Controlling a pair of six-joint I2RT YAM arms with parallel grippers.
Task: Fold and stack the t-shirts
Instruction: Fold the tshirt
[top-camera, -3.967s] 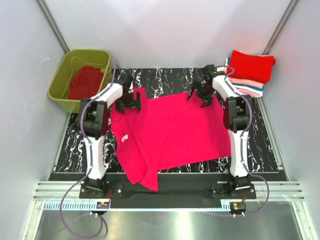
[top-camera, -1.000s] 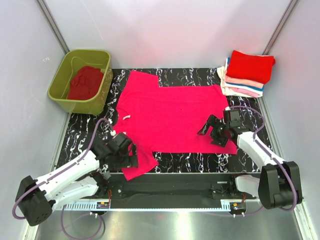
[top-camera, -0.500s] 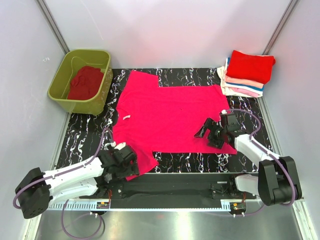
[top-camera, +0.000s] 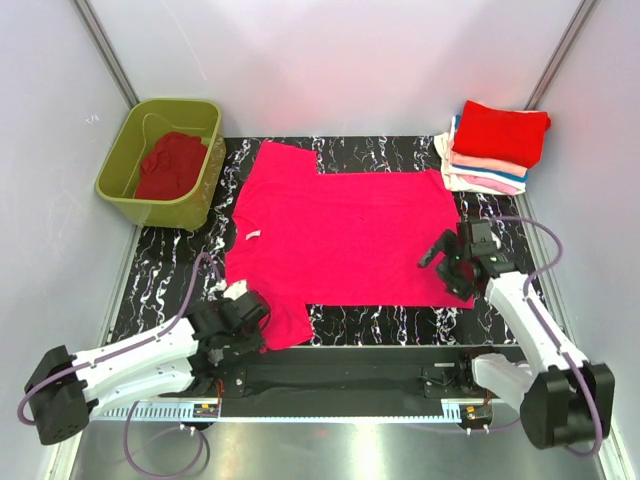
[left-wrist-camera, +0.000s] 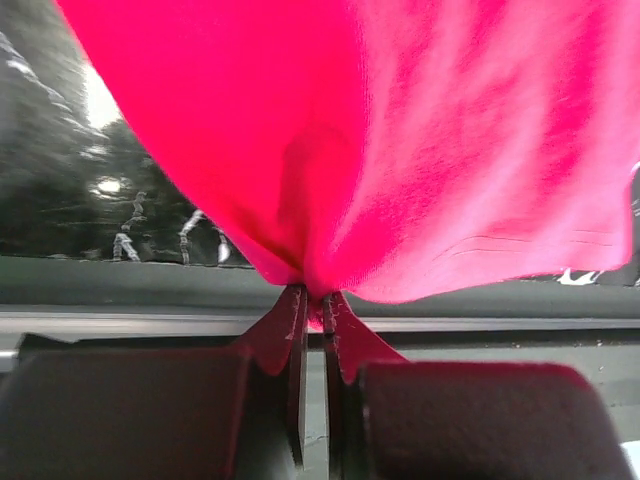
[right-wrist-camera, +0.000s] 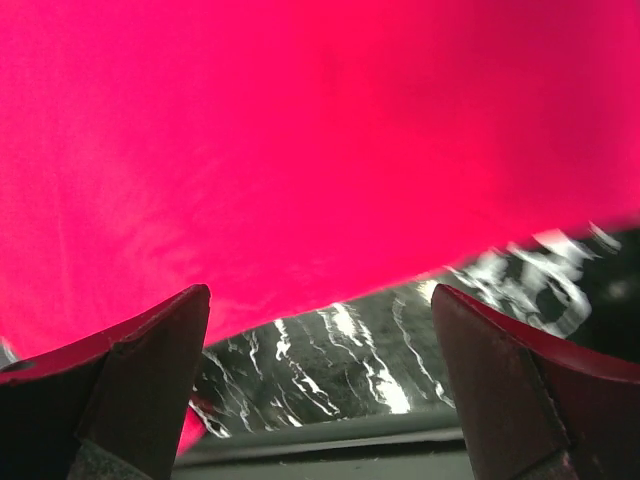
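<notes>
Black marbled mat is our work surface. Nearest, on the left, our left gripper lies low with its jaws pressed together on the near sleeve of the pink t-shirt; the wrist view shows cloth bunched into a pinch right at the tips. On the near right, our right gripper is at the shirt's near hem corner, jaws spread wide and gripping nothing; from its wrist, the near side edge runs across just ahead of the fingers. The shirt lies spread in the middle of the mat, long axis running left to right, neck to the left, hem to the right, so the cloth stretches away from both jaws toward the far side. We judge the right arm, the nearer one to that corner, must close on it before the near edge can be carried over. Farther back, a green tub at far left holds a red shirt, and a folded stack sits at far right
</notes>
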